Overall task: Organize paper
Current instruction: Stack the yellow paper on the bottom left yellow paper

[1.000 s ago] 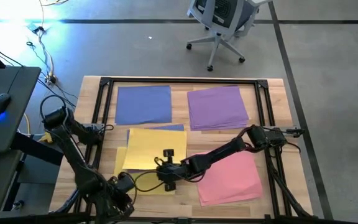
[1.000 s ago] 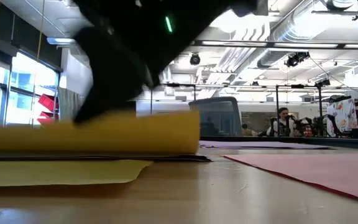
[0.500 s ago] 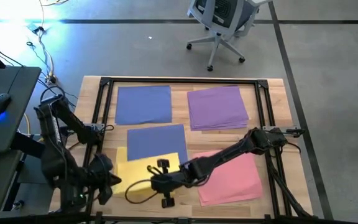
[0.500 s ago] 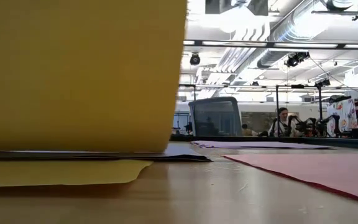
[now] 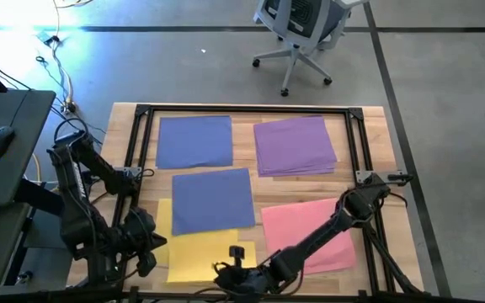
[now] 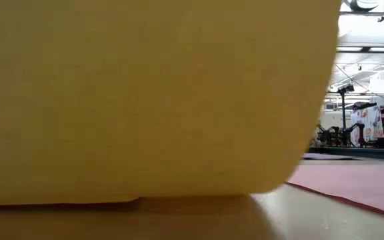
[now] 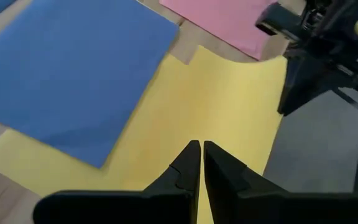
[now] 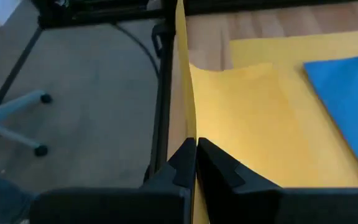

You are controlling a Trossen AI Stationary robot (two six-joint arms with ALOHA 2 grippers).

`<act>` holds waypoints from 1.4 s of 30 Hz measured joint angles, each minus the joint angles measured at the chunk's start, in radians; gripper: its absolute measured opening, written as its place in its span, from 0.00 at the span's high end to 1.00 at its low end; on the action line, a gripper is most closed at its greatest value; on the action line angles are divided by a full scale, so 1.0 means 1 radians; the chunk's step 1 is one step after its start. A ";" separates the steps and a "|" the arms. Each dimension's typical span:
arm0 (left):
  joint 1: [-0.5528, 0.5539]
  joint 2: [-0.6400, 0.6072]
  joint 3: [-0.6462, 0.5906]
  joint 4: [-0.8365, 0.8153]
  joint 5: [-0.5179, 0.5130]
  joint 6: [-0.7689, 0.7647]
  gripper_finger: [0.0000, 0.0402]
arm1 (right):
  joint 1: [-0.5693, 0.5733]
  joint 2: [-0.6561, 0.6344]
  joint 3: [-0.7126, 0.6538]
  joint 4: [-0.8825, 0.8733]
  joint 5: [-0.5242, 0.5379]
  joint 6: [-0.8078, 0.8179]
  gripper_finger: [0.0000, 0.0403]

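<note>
Your right arm is stretched low across the wooden worktop (image 5: 377, 143), from its base on the right side to the near edge. The right hand (image 5: 236, 273) sits at that edge, just past the front of the yellow sheets (image 5: 200, 252). Its fingers are pinched fully together on the edge of one yellow sheet (image 8: 244, 118), which stands up on edge between them (right wrist view shows it knife-thin, rising from the fingertips). In the low view that lifted sheet fills most of the picture: flat, matte, one rounded-looking lower corner, its bottom just above the wood.

The left arm is folded up at the near-left corner. The left hand (image 7: 199, 149) hovers above the yellow sheets with fingers closed, holding nothing; a thin gap shows between the tips.

Paper layout from above:
- periwinkle blue sheet (image 5: 194, 140) far left, lying flat
- purple stack (image 5: 294, 145) far right, edges slightly fanned
- a second blue sheet (image 5: 213, 199) in the middle, overlapping the far part of the yellow
- pink sheets (image 5: 310, 231) near right, a little skewed, with the right arm crossing over their near corner

All sheets are thin, plain rectangles, all but the lifted one lying inside the black frame (image 5: 251, 109) on the worktop. An office chair (image 5: 297, 29) stands on the floor beyond.
</note>
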 joint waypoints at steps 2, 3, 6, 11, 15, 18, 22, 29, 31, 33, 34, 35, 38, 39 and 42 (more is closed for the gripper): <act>0.013 0.001 -0.001 -0.011 -0.003 0.007 1.00 | -0.001 0.007 -0.001 -0.009 0.028 -0.018 1.00; 0.019 -0.001 -0.001 -0.018 -0.010 0.007 1.00 | -0.003 0.012 -0.001 -0.002 0.046 -0.023 1.00; 0.035 -0.010 -0.001 -0.024 -0.031 0.022 1.00 | -0.020 0.014 -0.001 0.022 0.070 -0.047 1.00; 0.070 -0.047 -0.001 -0.027 -0.039 0.168 1.00 | -0.053 0.013 0.005 0.065 0.048 -0.116 1.00; 0.093 -0.077 -0.001 -0.027 -0.036 0.288 1.00 | -0.079 0.012 0.005 0.065 -0.005 -0.211 1.00; 0.107 -0.093 -0.001 -0.026 -0.040 0.351 1.00 | -0.096 0.012 0.005 0.070 -0.037 -0.235 1.00; 0.122 -0.110 -0.001 -0.027 -0.046 0.422 1.00 | -0.099 0.014 0.031 0.090 -0.014 -0.238 1.00; 0.144 -0.115 -0.001 -0.028 -0.051 0.477 1.00 | -0.070 0.011 0.106 0.090 0.134 -0.267 1.00; 0.145 -0.115 -0.001 -0.029 -0.054 0.490 1.00 | -0.065 0.010 0.079 0.083 0.080 -0.260 1.00; 0.151 -0.115 -0.001 -0.029 -0.061 0.497 1.00 | -0.059 0.023 0.045 0.079 0.043 -0.257 1.00; 0.153 -0.115 -0.001 -0.029 -0.063 0.499 1.00 | -0.059 0.031 0.033 0.077 0.025 -0.265 1.00; 0.157 -0.115 -0.001 -0.029 -0.065 0.502 1.00 | -0.058 0.041 0.024 0.075 0.007 -0.275 1.00; 0.166 -0.113 -0.001 -0.029 -0.073 0.507 1.00 | -0.056 0.075 0.022 0.095 -0.042 -0.314 1.00; 0.167 -0.112 -0.001 -0.028 -0.076 0.505 1.00 | -0.057 0.084 0.022 0.105 -0.041 -0.332 1.00; 0.173 -0.110 -0.012 -0.028 -0.077 0.496 1.00 | -0.060 0.104 0.022 0.123 -0.020 -0.412 1.00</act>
